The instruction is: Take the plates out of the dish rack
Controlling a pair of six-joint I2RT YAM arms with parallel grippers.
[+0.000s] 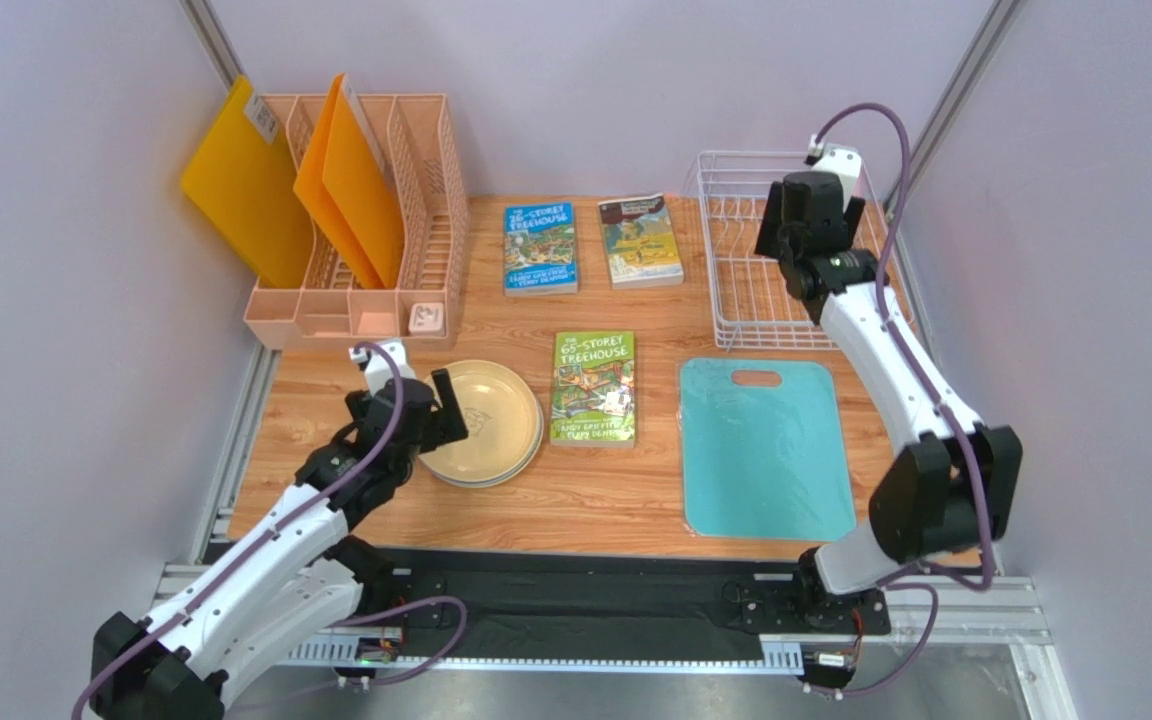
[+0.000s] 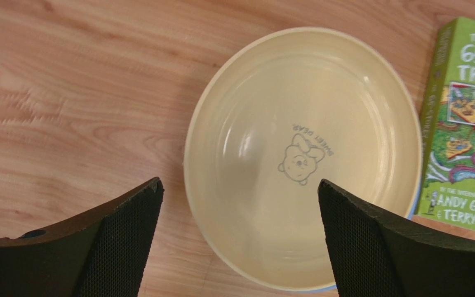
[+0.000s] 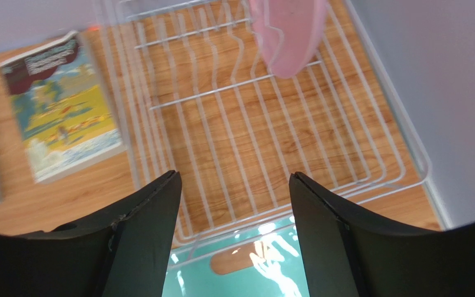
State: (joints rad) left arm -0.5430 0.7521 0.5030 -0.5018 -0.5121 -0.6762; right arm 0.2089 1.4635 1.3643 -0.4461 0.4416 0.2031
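**Pink plate in the rack, yellow plate flat on the bench**

In the overhead view a peach file organizer (image 1: pixel 364 255) with orange folders (image 1: pixel 342 188) fills the upper left. Two books (image 1: pixel 540 248) lie at top centre and a teal cutting board (image 1: pixel 766 447) lies lower right. A green book (image 1: pixel 594 387) lies just beside the pale yellow plate (image 2: pixel 252 124), at its right edge.

That plate is glossy with a small bear mark at its centre. It lies flat on the bench (image 1: pixel 537 510), left of centre, with a blue rim peeking out beneath it. The left fingers (image 2: pixel 122 247) are spread wide above it, holding nothing.

The dish rack (image 1: pixel 755 300) is upper right. The pink plate (image 3: pixel 286 34) stands tilted at its far end, and the right fingers (image 3: pixel 147 235) are spread and empty over the wires.
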